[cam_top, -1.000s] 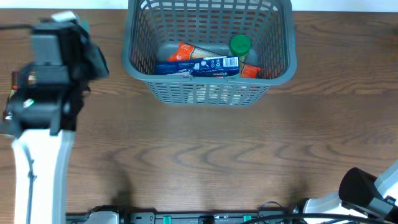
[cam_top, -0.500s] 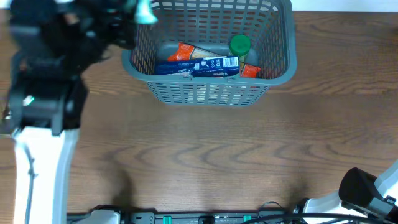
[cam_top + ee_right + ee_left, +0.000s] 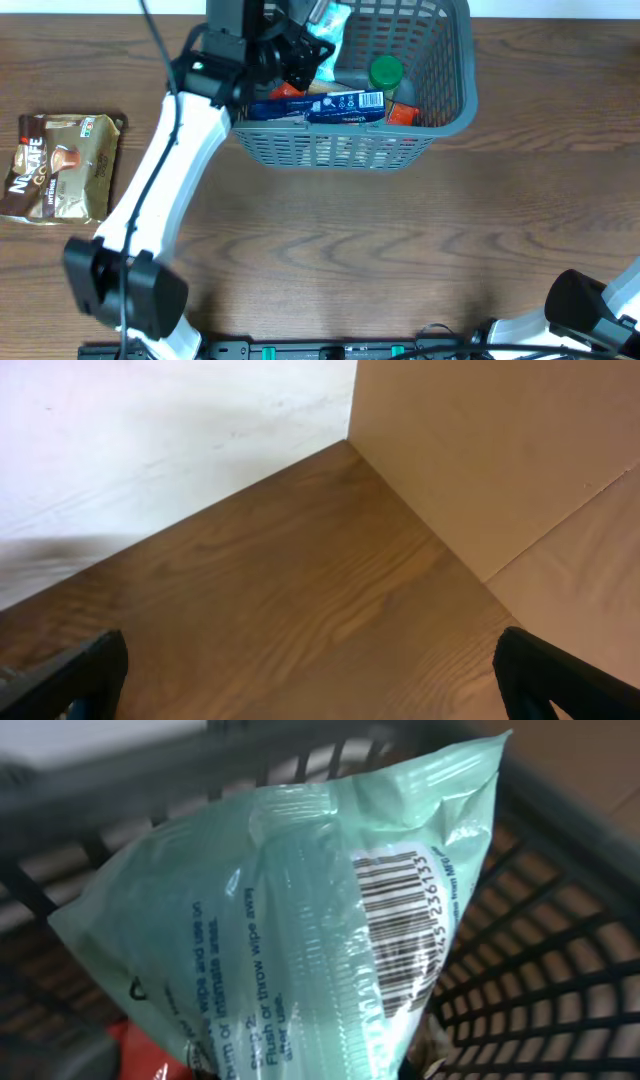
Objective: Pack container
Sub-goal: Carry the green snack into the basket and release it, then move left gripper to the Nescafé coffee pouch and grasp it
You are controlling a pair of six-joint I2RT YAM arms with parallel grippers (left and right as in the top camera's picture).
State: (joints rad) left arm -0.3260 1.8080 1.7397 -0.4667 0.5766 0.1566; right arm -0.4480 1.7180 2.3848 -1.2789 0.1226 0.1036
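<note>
The grey-teal slatted container (image 3: 340, 140) stands at the table's back middle. It holds a blue packet (image 3: 330, 105), a green-lidded jar (image 3: 386, 73) and orange packets (image 3: 400, 114). My left gripper (image 3: 305, 45) is over the container's left part, shut on a pale green wipes packet (image 3: 330, 30). That packet fills the left wrist view (image 3: 300, 920), with the container's lattice (image 3: 540, 970) behind it. My right gripper (image 3: 310, 680) is open and empty above bare wood, its arm at the overhead view's bottom right (image 3: 600, 315).
A brown Nescafe coffee packet (image 3: 62, 165) lies flat at the table's left side. A black strip with cables (image 3: 300, 350) runs along the front edge. A beige wall (image 3: 500, 450) shows in the right wrist view.
My left arm has swung from the table's left side to over the container, carrying the green packet. The coffee packet it hid is now uncovered. The right arm has not moved.
</note>
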